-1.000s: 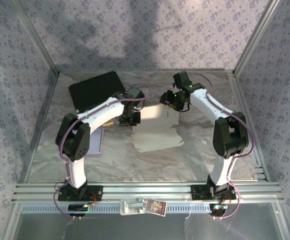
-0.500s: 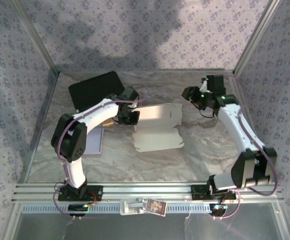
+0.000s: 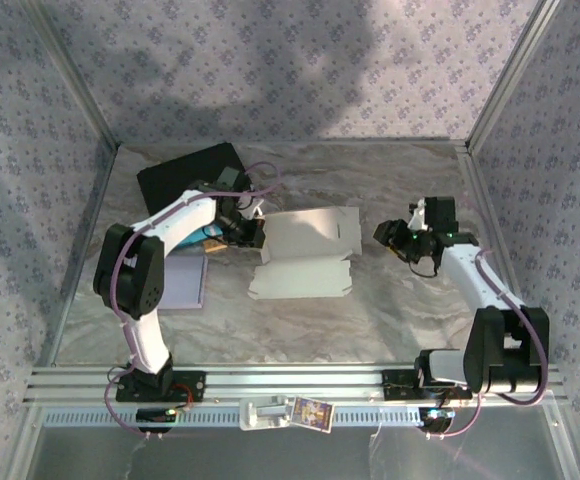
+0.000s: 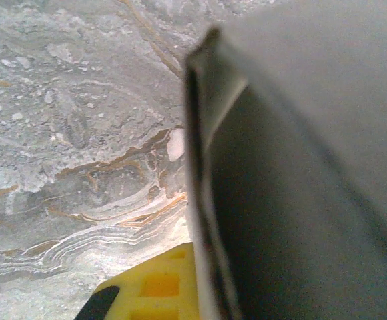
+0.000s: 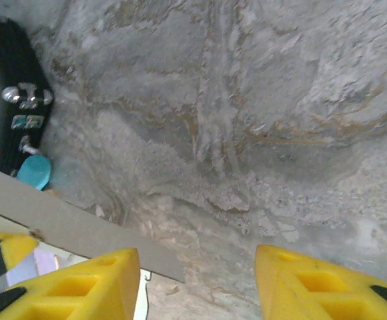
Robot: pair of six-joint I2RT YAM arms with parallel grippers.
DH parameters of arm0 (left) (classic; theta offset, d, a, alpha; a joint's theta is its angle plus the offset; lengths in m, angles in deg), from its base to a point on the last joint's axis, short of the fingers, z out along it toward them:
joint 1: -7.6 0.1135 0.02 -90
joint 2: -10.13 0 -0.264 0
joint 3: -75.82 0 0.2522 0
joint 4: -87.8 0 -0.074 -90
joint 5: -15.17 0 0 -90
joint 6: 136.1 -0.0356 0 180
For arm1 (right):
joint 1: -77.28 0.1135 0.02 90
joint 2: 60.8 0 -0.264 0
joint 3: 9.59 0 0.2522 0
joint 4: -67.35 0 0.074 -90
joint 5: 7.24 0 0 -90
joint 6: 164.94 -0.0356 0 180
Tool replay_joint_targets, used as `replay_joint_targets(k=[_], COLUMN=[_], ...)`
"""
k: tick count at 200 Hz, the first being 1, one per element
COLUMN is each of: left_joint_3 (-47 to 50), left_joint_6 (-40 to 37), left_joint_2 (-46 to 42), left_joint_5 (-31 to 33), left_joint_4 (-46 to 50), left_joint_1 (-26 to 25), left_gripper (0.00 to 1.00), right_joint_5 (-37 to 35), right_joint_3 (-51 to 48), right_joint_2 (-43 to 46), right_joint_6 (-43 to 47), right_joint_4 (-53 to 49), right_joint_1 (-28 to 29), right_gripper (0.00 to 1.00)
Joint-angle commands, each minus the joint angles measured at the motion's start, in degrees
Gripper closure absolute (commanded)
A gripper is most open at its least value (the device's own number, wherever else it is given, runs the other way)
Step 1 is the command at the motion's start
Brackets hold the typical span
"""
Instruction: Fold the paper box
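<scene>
The white paper box [image 3: 305, 258] lies part-folded in the middle of the marbled table, its upper panel raised. At the box's left edge my left gripper [image 3: 247, 233] is shut on it. In the left wrist view one yellow finger [image 4: 147, 290] presses against the panel's thin edge [image 4: 200, 200], and the other finger is hidden behind the paper. My right gripper [image 3: 386, 236] hangs a short way right of the box, apart from it. Its yellow fingers [image 5: 80, 287] stand part open over bare table, with a grey flap of the box [image 5: 80, 227] at the left.
A black flat case [image 3: 185, 175] lies at the back left, seen again as a dark case [image 5: 3, 113] in the right wrist view. A lavender sheet [image 3: 185, 285] lies under the left arm. Patterned walls enclose the table. A small card [image 3: 310, 412] rests on the front rail.
My right gripper has left the box's upper right corner and swung right and nearer. The left gripper moved slightly left, and the box shifted left with it.
</scene>
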Motion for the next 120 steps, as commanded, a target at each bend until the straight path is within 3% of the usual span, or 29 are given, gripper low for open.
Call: replay_joint_targets(k=[1,19,41,65,104,120], left_joint_3=[-1.47,-1.92,-1.99,-1.38,-1.32,-0.98], left_joint_6=[-3.79,-4.38,-4.72,-4.89,-5.61,-5.69], left_joint_2=[2.10,3.18,3.82,3.85,4.55,4.54], left_joint_5=[-4.86,-5.14,-5.52,-6.84,-7.25,-7.33], left_joint_4=[1.77,2.08,2.25,1.56,2.19,2.09], left_joint_1=[0.87,1.15,1.82,2.40,2.49,2.49], left_gripper=[1.00,1.00,1.00,1.00,1.00,1.00], right_joint_5=[10.97,17.52,20.21,17.18,15.56,15.57], right_joint_3=[-1.44,-0.64,1.40,3.47,1.82,3.65], right_joint_2=[0.66,-1.99,-3.73,-5.51,-5.96,-7.51], right_joint_6=[3.44,6.11,9.05,13.02,10.01,11.98], right_joint_4=[9.51,11.57,10.76,6.72,11.74,9.38], right_joint_1=[-0.58,-0.38,-0.15,1.02,-0.97,-0.25], right_gripper=[0.54,0.59,0.60,0.61,0.67,0.68])
